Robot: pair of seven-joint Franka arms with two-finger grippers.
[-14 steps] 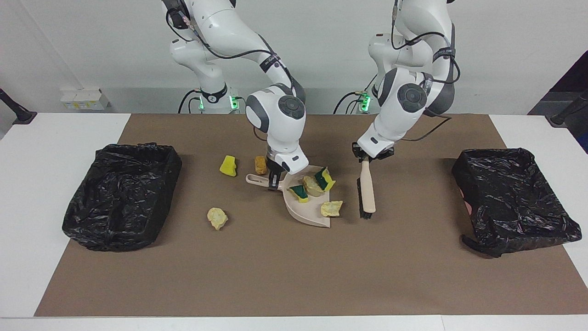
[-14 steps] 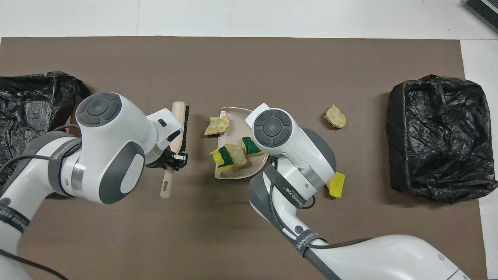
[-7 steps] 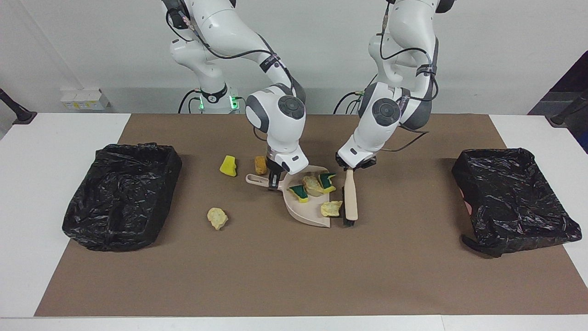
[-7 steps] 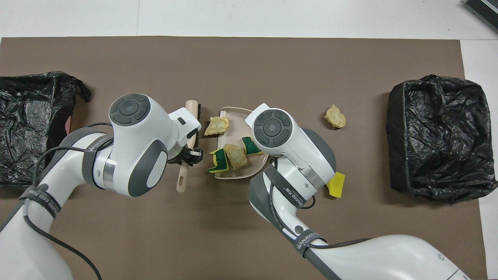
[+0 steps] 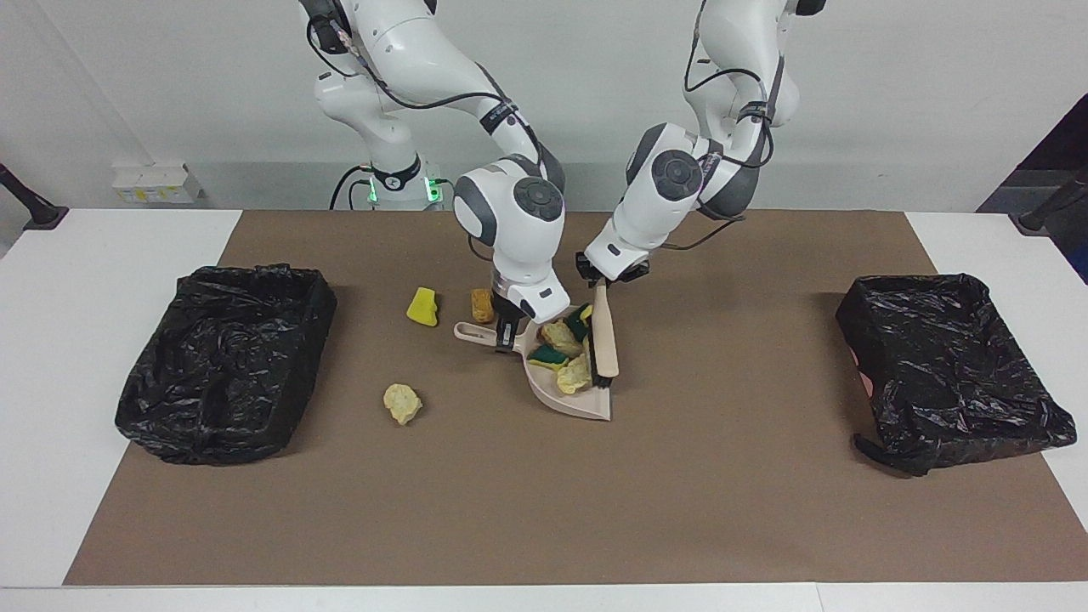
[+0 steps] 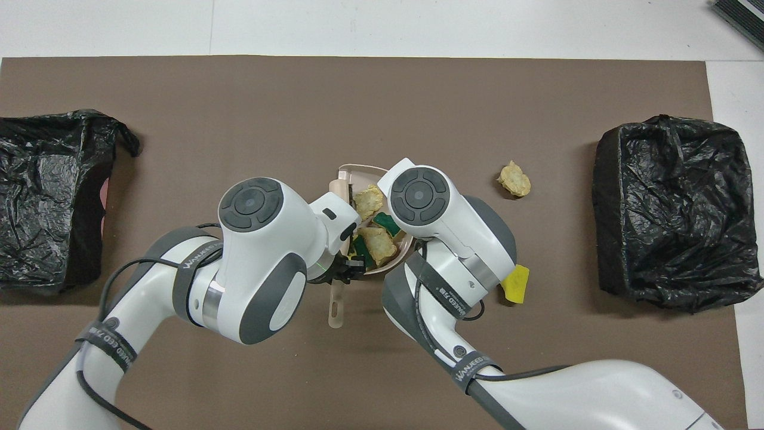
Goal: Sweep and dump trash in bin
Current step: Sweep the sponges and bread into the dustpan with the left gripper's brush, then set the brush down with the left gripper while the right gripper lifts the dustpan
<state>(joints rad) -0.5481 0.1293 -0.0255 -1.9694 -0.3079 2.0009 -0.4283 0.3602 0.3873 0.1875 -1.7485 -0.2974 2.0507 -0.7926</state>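
1. Four pieces of trash (image 5: 563, 353) now sit bunched inside the dustpan (image 5: 586, 406); a second ago one pale lump lay at the pan's open lip and a sponge sat toward its edge, and I see both pushed in by the brush (image 5: 604, 340).
2. The left gripper (image 5: 609, 277) is clamped on the brush handle and has swept from the left arm's end of the table toward the pan, so the black bristles now rest over the pan's mouth against the pile.
3. The right gripper (image 5: 505, 330) stays closed on the dustpan handle (image 5: 470, 331), holding the pan flat on the brown mat (image 5: 544, 510).
4. I judge this stroke finished; three pieces remain loose: a yellow sponge (image 5: 422, 307) and an orange-brown lump (image 5: 482, 305), both nearer the robots than the pan handle, and a pale wrinkly lump (image 5: 401, 403) toward the right arm's end.
5. Two bins (image 5: 223, 364) (image 5: 950, 367) lined with crinkled, glossy black bags stand at the mat's two ends, well apart from the pan.
6. Materials: the pan and brush are smooth beige plastic; the sponges are soft, blocky foam, some green-backed; the lumps are crumpled and irregular, likely light and prone to rolling when tipped.
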